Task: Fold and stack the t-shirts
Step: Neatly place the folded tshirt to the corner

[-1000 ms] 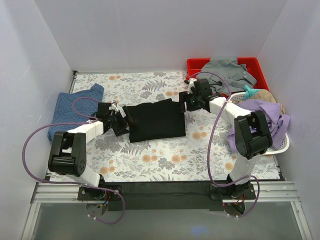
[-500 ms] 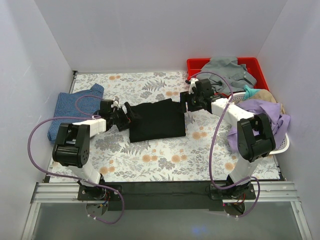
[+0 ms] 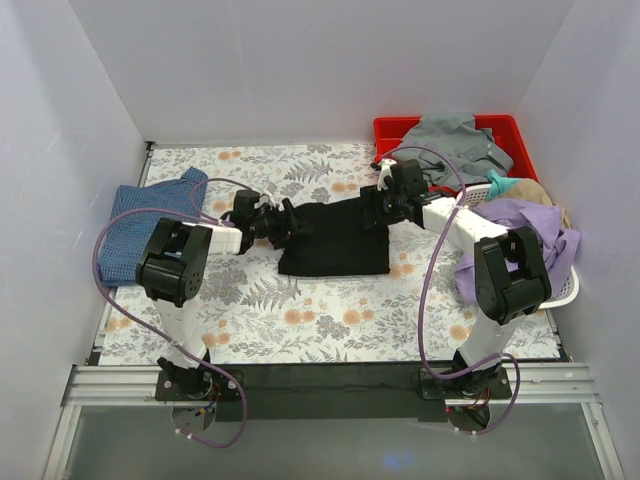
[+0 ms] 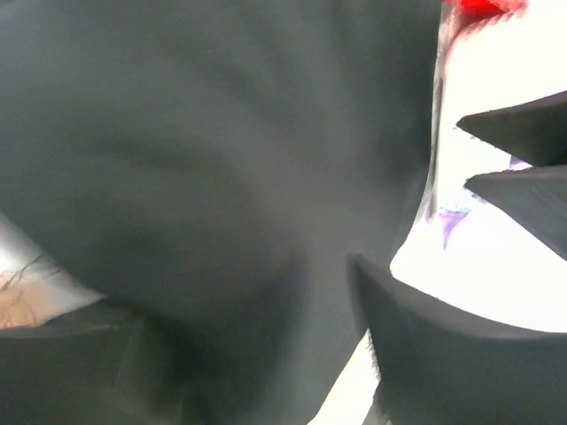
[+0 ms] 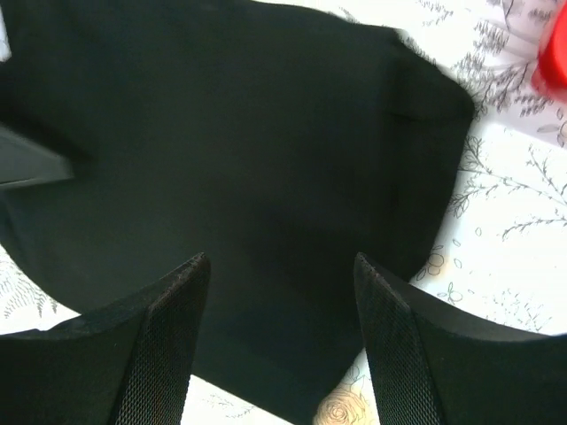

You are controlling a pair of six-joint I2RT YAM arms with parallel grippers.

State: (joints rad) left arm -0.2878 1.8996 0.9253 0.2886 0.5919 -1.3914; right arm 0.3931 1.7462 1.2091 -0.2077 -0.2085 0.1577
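Observation:
The black t-shirt lies as a folded dark block at the middle of the floral table; no print shows. My left gripper is at its left edge and closing on the cloth, which fills the left wrist view and covers all but one finger. My right gripper is open at the shirt's far right corner, its fingers spread over the black cloth. The mottled blue t-shirt lies crumpled at the table's left edge, apart from both grippers.
A red bin with grey cloth stands at the back right. A white basket piled with purple and tan clothes sits along the right wall. The floral table cover lies bare in front.
My left gripper moved right and farther back, carrying the shirt's left edge with it, so the black block sits more to the right. My right gripper barely moved.

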